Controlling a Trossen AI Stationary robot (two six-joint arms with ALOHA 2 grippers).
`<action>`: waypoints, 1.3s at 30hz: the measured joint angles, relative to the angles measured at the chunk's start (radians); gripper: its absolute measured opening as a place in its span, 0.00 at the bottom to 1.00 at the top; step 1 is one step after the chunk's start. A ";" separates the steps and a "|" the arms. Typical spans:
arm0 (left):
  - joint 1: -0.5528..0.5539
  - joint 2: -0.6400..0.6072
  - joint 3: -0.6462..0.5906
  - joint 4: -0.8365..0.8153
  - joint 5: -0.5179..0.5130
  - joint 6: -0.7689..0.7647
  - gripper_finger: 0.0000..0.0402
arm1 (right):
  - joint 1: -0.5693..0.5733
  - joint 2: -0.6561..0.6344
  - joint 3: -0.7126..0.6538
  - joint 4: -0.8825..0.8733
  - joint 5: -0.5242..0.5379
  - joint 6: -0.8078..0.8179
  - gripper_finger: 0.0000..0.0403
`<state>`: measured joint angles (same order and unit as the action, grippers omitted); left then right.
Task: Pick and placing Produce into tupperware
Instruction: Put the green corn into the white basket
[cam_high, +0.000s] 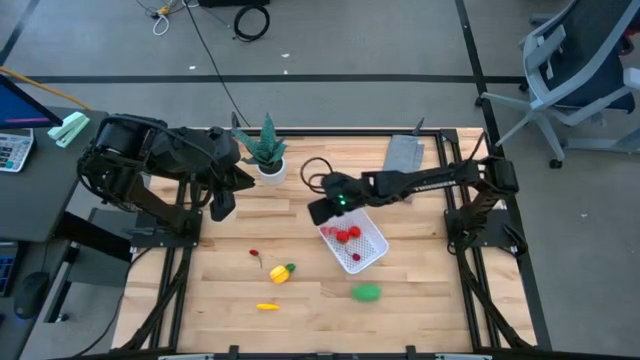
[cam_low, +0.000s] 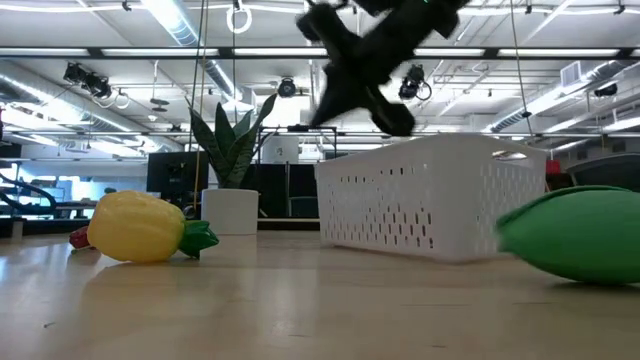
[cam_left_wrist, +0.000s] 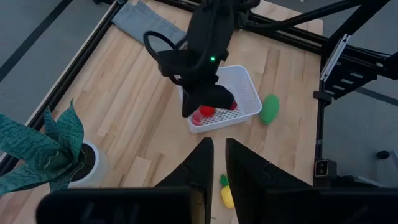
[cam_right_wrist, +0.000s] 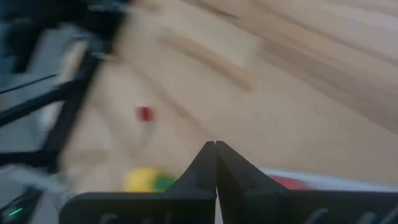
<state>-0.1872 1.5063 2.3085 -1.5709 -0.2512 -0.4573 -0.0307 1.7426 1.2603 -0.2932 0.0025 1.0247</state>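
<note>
The white tupperware (cam_high: 362, 250) stands on the table right of centre, with a few red produce pieces (cam_high: 346, 235) inside. My right gripper (cam_high: 322, 210) hovers shut and empty over its far left corner; the left wrist view shows it there too (cam_left_wrist: 205, 102). On the wood lie a yellow piece with a green end (cam_high: 283, 272), a tiny red piece (cam_high: 254, 253), a thin yellow-orange piece (cam_high: 267, 306) and a green oblong (cam_high: 366, 292). My left gripper (cam_left_wrist: 218, 152) waits raised at the far left, its fingers a slim gap apart with nothing between them.
A potted plant in a white pot (cam_high: 267, 155) stands at the far middle, close to my left arm. A folded grey cloth (cam_high: 404, 152) lies at the far right. Bare wood stretches along the near left of the table.
</note>
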 joint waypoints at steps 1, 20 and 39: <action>0.000 0.000 0.000 0.000 0.000 0.000 0.11 | 0.002 0.006 0.036 -0.002 -0.020 -0.014 0.01; 0.000 0.000 0.000 0.000 0.000 0.042 0.13 | 0.467 -0.137 0.237 -0.363 -0.139 -0.210 0.03; 0.000 0.000 0.000 0.000 0.000 0.022 0.12 | 0.502 -0.133 0.236 -0.469 -0.008 -0.101 0.27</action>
<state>-0.1871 1.5063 2.3085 -1.5711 -0.2509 -0.4351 0.4711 1.6093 1.4967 -0.7618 -0.0051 0.9234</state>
